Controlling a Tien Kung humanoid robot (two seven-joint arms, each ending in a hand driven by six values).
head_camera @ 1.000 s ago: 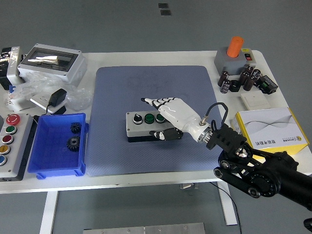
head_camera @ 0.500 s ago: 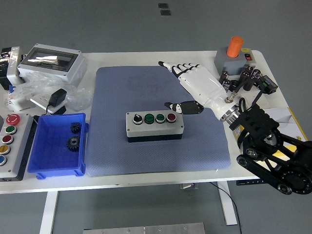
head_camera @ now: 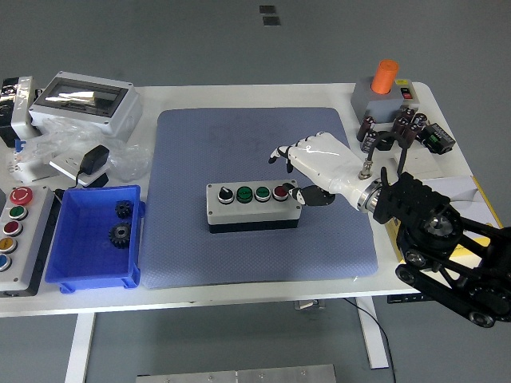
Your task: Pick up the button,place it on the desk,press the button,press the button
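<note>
Since half a second ago your right hand (head_camera: 307, 163) has dropped back toward the button box (head_camera: 254, 206), and the box itself has not shifted. Nearest you, the black right forearm fills the near right corner and runs off the picture's right edge, so you cannot see where it begins. It also covers most of a yellow and white carton (head_camera: 459, 187), of which only a strip shows. At the near left, a blue bin (head_camera: 80, 263) holds two dark gears (head_camera: 119, 234), and beside it a control panel (head_camera: 12, 231) with coloured buttons is cut by the left edge.

Moving out, the button box lies flat in the middle of the blue mat (head_camera: 239, 144), its black selector, two green buttons and red button (head_camera: 280, 191) all facing up. Your hand hangs just right of and slightly beyond the box; the white fingers (head_camera: 281, 153) are loosely curved and apart, holding nothing. The dark thumb sits right by the red button, but you cannot tell whether it touches.

Farther off, a grey enclosure (head_camera: 84, 100) and crumpled plastic bags (head_camera: 48, 148) crowd the far left. At the far right stands a grey base with an orange cylinder (head_camera: 386, 76), with small dark parts (head_camera: 411, 128) beside it, hard to make out.
</note>
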